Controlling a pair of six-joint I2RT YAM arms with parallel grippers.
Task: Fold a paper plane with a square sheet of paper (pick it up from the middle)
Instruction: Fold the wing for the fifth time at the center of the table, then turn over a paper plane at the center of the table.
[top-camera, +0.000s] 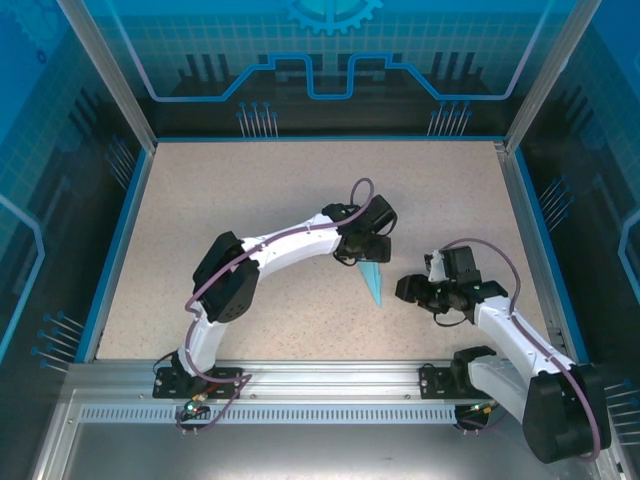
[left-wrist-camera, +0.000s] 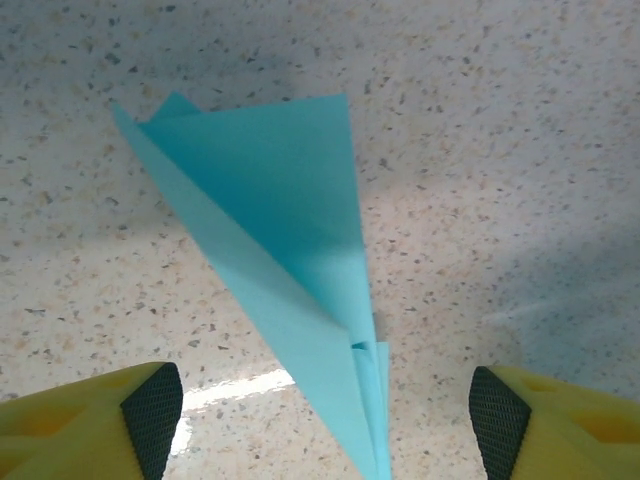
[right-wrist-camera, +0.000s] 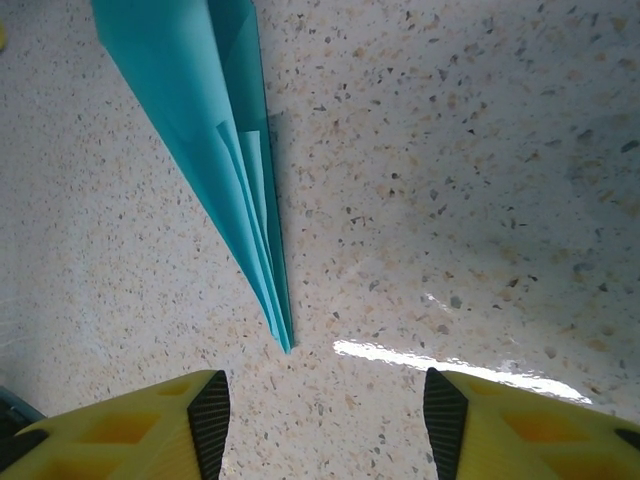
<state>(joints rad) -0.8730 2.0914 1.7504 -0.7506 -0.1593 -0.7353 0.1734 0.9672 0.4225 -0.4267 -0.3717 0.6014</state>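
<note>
The square sheet of paper lies on the table folded into a slim turquoise paper plane (top-camera: 373, 280), its pointed nose toward the near edge. In the left wrist view the paper plane (left-wrist-camera: 280, 250) has its top wing lifted a little. My left gripper (left-wrist-camera: 325, 420) hovers over its wide tail, open, with the folded body between the fingers and clear of both pads. From above, the left gripper (top-camera: 355, 250) is at the plane's far end. My right gripper (top-camera: 410, 290) stands open just right of the nose. In the right wrist view the nose of the plane (right-wrist-camera: 262, 250) ends short of the right gripper (right-wrist-camera: 325, 425).
The speckled beige table (top-camera: 250, 200) has a blue rim and dark, blue-patterned walls on three sides. An aluminium rail (top-camera: 320, 375) carrying both arm bases runs along the near edge. Free surface spreads left of and behind the plane.
</note>
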